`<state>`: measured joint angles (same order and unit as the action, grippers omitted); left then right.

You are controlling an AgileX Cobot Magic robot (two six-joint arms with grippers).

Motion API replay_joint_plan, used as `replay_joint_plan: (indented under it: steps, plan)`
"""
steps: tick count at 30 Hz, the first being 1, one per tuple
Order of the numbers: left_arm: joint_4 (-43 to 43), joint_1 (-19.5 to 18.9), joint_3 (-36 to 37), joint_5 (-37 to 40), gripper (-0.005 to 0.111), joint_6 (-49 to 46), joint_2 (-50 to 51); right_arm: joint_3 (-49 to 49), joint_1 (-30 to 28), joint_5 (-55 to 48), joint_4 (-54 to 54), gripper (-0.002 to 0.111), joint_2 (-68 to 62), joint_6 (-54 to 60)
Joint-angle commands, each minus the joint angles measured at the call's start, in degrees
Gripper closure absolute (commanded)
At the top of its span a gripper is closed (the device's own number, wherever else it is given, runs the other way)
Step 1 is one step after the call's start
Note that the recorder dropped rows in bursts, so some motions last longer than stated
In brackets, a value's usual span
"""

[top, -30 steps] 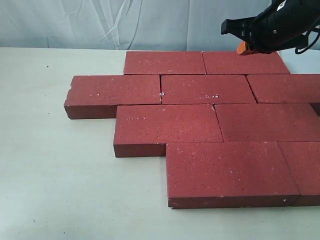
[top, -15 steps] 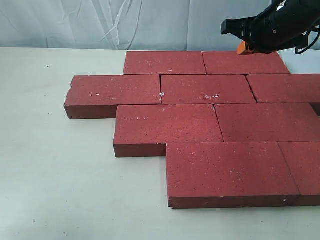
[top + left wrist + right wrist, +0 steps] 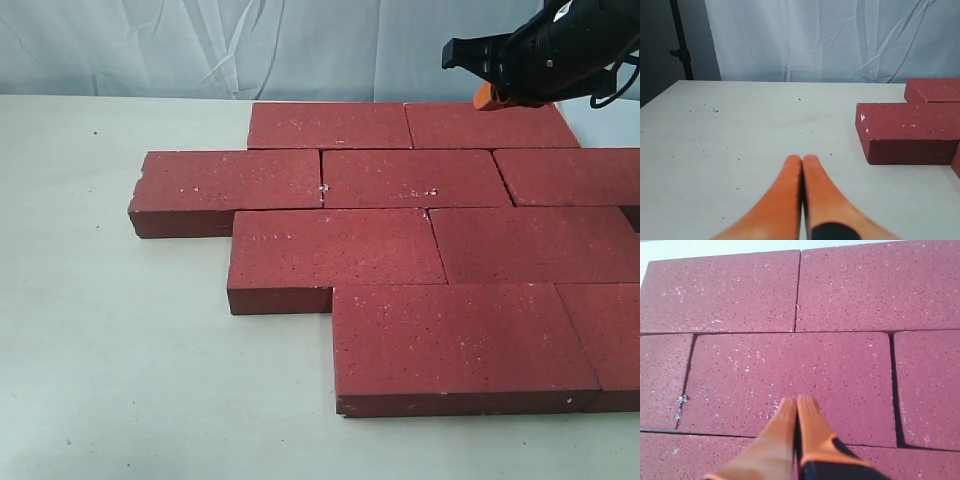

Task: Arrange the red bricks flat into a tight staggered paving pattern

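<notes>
The bricks (image 3: pixel 415 250) lie flat on the desk (image 3: pixel 120 350) in four staggered rows, mostly tight. The right gripper (image 3: pixel 797 402) hovers above the far rows, fingers together, empty; the left gripper (image 3: pixel 801 161) likewise, off beside them. Seems near finished: only thin gaps need nudging shut.

Left gripper (image 3: pixel 802 159) and right gripper (image 3: pixel 796 401), fingers pressed together

Bricks (image 3: pixel 415 178) lie staggered on the table (image 3: pixel 120 330); seemingly touching.
</notes>
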<state>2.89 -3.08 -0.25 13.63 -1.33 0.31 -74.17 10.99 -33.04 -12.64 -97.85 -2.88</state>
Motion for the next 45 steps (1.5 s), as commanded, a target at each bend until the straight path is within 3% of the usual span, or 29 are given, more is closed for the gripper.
replay_joint_plan:
  steps: [1,22,34,45]
  plan:
    - [-0.1,0.4,0.3,0.1,0.107,0.3,-0.3,0.2,-0.2,0.6,0.4,0.109,1.6,0.3]
    - [-0.6,0.4,0.3,0.1,0.107,0.3,-0.3,0.2,-0.2,0.5,0.1,0.109,20.2,0.3]
    - [-0.6,0.4,0.3,0.1,0.107,0.3,-0.3,0.2,-0.2,0.2,0.1,0.109,39.3,0.3]
    - [-0.6,0.4,0.3,0.1,0.107,0.3,-0.3,0.2,-0.2,-0.1,0.1,0.109,45.3,0.3]
